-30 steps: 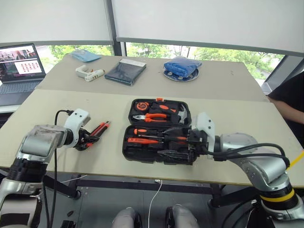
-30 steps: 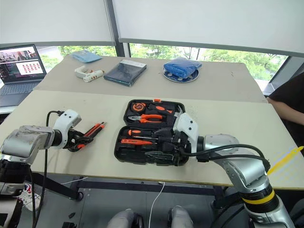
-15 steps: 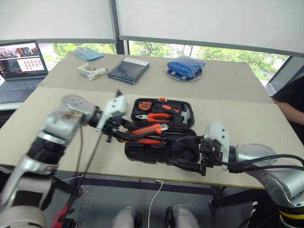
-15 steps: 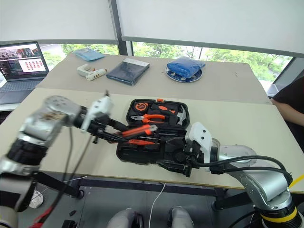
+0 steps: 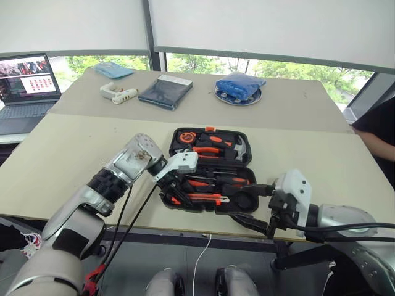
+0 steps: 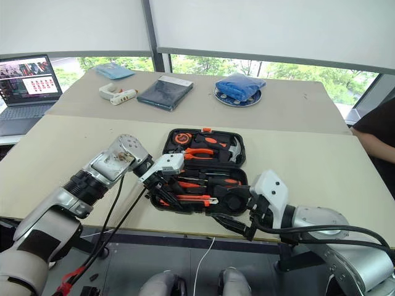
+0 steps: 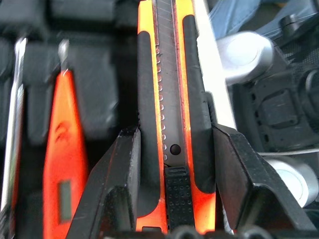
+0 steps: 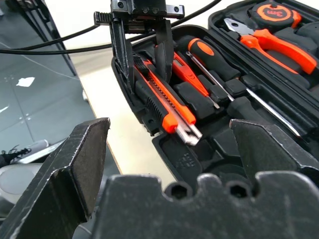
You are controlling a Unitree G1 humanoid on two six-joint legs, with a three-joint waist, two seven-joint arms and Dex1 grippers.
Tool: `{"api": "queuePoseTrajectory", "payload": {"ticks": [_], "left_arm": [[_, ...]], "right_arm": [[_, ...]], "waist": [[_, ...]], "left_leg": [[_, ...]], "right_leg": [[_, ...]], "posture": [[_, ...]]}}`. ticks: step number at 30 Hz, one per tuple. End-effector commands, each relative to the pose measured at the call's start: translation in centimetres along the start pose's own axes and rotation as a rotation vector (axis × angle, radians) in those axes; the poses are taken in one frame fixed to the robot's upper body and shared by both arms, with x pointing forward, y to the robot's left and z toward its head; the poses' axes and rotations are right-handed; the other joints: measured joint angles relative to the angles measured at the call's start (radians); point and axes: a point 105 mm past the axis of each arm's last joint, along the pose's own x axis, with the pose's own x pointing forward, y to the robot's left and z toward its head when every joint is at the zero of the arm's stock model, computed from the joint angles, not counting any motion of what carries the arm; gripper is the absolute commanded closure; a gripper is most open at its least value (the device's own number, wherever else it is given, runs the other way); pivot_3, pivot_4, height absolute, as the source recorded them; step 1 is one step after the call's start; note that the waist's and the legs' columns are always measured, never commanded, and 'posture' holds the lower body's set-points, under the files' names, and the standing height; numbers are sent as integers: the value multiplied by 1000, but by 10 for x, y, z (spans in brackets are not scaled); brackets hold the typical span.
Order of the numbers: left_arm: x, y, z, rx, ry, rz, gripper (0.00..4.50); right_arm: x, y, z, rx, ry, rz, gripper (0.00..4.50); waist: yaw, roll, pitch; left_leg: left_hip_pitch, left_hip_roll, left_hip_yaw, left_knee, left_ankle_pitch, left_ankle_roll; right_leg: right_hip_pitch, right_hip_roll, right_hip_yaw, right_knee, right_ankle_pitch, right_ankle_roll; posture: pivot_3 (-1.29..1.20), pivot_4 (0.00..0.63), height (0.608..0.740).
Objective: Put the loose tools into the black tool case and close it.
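**Seating the utility knife in its recess**

The left hand (image 5: 182,187) grasps the utility knife (image 8: 162,102) over the near-left part of the open black tool case (image 5: 242,148) on the table (image 5: 74,148). The right hand (image 5: 258,217) hangs released at the case's near edge. Lower the knife level, aligned with its slot, then let go.

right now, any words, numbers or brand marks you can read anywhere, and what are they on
"3m", as best it can be made out: on the tape measure in the black tool case.
Laptop screen: text too small to read.
Slim orange screwdriver: a mark, too blurred to read.
Stamp moulded into the case: unreadable.
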Motion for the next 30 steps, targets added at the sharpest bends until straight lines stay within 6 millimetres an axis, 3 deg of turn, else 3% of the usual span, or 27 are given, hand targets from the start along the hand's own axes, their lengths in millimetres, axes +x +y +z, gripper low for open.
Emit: {"api": "queuePoseTrajectory", "payload": {"ticks": [1, 2, 7, 13, 16, 25, 30], "left_arm": [[-4, 1, -2, 31, 52, 3, 2371], [-4, 0, -3, 33, 54, 0, 1871], [-14, -2, 13, 50, -40, -1, 311], [-21, 2, 25, 68, -120, 31, 311], [-15, 2, 23, 84, -118, 30, 1018], [-4, 3, 14, 140, -45, 38, 4417], [7, -5, -5, 201, 53, 1, 4417]], "right_arm": [[-2, 1, 10, -35, -32, -15, 0], [-3, 1, 9, -35, -30, -17, 0], [-3, -2, 9, -35, -24, -17, 0], [0, -3, 9, -34, -26, -2, 0], [2, -4, 10, -34, -27, 2, 0], [2, -5, 10, -32, -25, 9, 0], [2, -3, 9, -27, -24, 9, 0]], "waist": [[-2, 0, 0], [-2, 0, 0], [2, 0, 0], [2, 0, 0], [1, 0, 0], [1, 0, 0], [0, 0, 0]], "left_leg": [[0, 0, 0, 0, 0, 0], [0, 0, 0, 0, 0, 0], [1, 0, -1, 0, 0, 1], [-2, 0, -2, 5, -2, 4], [-2, 0, -2, 5, -2, 4], [-2, -1, -2, 5, -2, 4], [-2, -1, -2, 5, -2, 4]], "right_leg": [[0, 0, 0, 0, 0, 0], [0, 0, 0, 0, 0, 0], [1, -1, 0, 0, 0, 0], [1, -1, 0, 0, 1, 1], [1, -1, 0, 0, 1, 2], [1, -1, 0, 0, 1, 2], [1, -1, 0, 0, 1, 2]], "posture": [[0, 150, 718], [0, 150, 718], [0, 150, 718], [0, 150, 718], [0, 150, 718], [0, 150, 718], [0, 150, 718]]}}
